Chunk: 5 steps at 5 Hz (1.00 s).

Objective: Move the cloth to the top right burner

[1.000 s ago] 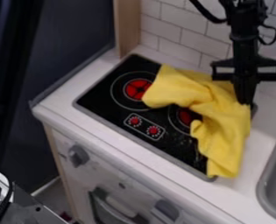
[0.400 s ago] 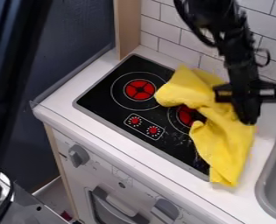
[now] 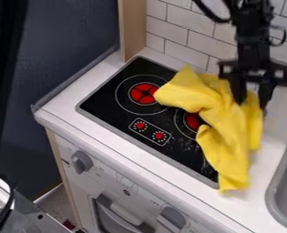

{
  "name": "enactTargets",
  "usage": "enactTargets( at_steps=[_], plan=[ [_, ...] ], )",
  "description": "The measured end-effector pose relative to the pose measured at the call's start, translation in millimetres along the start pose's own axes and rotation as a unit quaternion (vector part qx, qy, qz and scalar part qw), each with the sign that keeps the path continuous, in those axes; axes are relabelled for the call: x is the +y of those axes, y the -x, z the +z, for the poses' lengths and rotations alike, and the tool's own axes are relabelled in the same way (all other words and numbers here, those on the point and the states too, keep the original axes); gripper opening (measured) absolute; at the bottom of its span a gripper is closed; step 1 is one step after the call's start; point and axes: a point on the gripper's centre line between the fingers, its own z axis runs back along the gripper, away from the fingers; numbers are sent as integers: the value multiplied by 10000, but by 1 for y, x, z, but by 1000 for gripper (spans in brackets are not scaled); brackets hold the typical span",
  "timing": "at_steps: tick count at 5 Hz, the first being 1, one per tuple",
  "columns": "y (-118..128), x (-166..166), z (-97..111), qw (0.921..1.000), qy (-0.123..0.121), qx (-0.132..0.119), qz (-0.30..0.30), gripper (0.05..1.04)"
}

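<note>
Camera view: your black two-finger gripper (image 3: 252, 104) hangs at the upper right, pointing down, fingers apart, at the right side of the crumpled yellow cloth (image 3: 222, 118). You have the cloth draped across the right part of the black glass stovetop (image 3: 109, 101), spilling past its right edge onto the white counter (image 3: 65, 103). It partly covers the right red-centred burner (image 3: 192, 121); the left red-centred burner (image 3: 143, 93) shows most of its red centre. Grey sink (image 3: 278, 187) at right.
</note>
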Motion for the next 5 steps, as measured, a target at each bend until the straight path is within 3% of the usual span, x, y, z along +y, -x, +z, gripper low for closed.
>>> enactTargets(
  at_steps=[1, 2, 3, 4, 5],
  plan=[
    [-1, 3, 21, 9991, -311, -151, -241, 983],
    [16, 25, 28, 9940, -1018, 301, 260, 1001],
    [49, 58, 45, 9848, -1513, 458, 717, 1000],
    [73, 99, 56, 9775, -1546, 593, 1308, 1000],
    [82, 115, 59, 9784, -1298, 637, 1476, 1000]
  ],
)
